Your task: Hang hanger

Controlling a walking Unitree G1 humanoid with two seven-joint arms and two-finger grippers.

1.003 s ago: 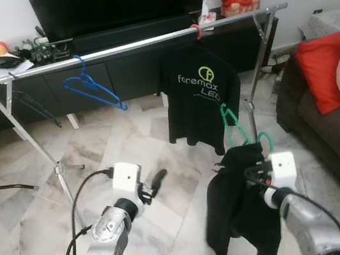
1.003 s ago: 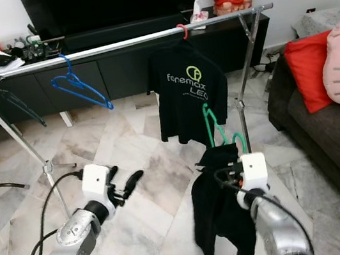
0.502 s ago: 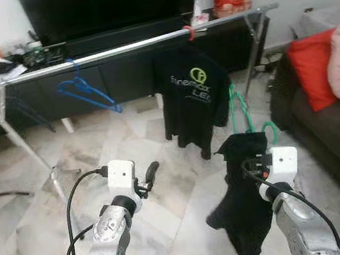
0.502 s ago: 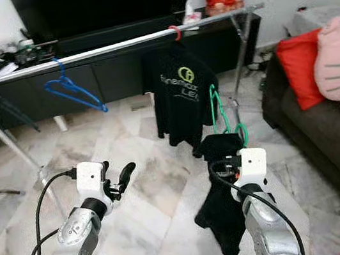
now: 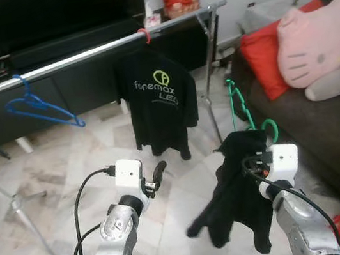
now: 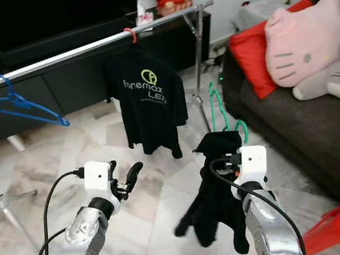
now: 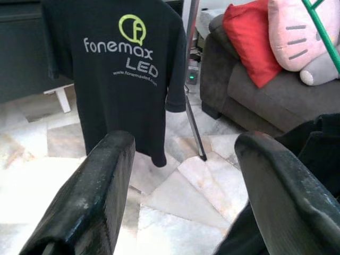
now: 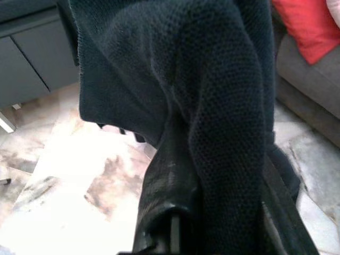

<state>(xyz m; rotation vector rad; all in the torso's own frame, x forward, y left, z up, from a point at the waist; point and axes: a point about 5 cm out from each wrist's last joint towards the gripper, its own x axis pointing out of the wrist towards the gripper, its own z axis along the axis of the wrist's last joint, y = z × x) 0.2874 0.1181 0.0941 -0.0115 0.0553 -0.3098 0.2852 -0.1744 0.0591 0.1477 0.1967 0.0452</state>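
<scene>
Left hand (image 5: 159, 171) hovers over the floor with fingers spread, holding nothing. Beyond it a printed black T-shirt (image 5: 157, 107) hangs on the rail (image 5: 68, 58). Right hand (image 5: 255, 156) pinches the green hanger (image 5: 242, 106), draped with a dark garment (image 5: 236, 195), below the rail.

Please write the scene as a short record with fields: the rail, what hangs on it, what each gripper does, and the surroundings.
rail: silver clothes rail in front of a dark TV cabinet
on rail: blue hanger, empty; black T-shirt on a red hanger
right gripper: shut on green hanger carrying a black garment, below the rail
left gripper: open, holding nothing
surroundings: marble floor; dark sofa with red cushion and pink plush
</scene>
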